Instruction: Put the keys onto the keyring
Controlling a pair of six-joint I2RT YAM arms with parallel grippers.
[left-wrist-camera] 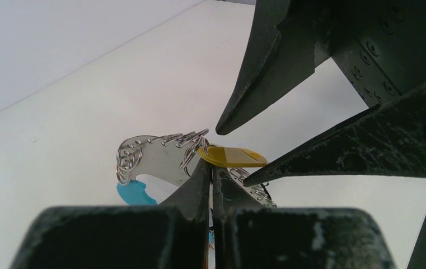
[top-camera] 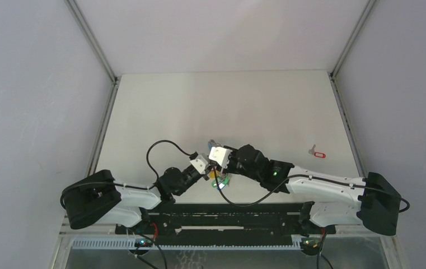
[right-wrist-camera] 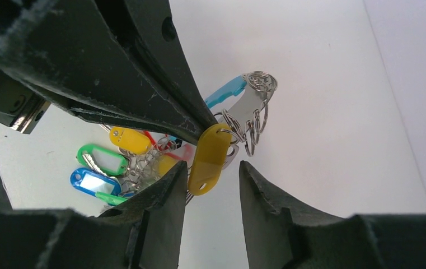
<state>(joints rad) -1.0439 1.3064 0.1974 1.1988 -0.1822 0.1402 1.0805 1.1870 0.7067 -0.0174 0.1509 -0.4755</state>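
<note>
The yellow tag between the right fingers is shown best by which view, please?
The right wrist view: the yellow tag hangs broadside, full-length. The left wrist view shows it foreshortened; the top view, too small to tell.

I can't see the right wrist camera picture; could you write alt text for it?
A yellow key tag hangs between the right gripper's parted fingers. Above it, the left gripper pinches a silver-and-cyan keyring trailing more coloured tags.

Bright, even, diffuse light; soft shadows; glare on keyring [right-wrist-camera: 248,106]; wrist-view foregrounds dark, slightly blurred.
</note>
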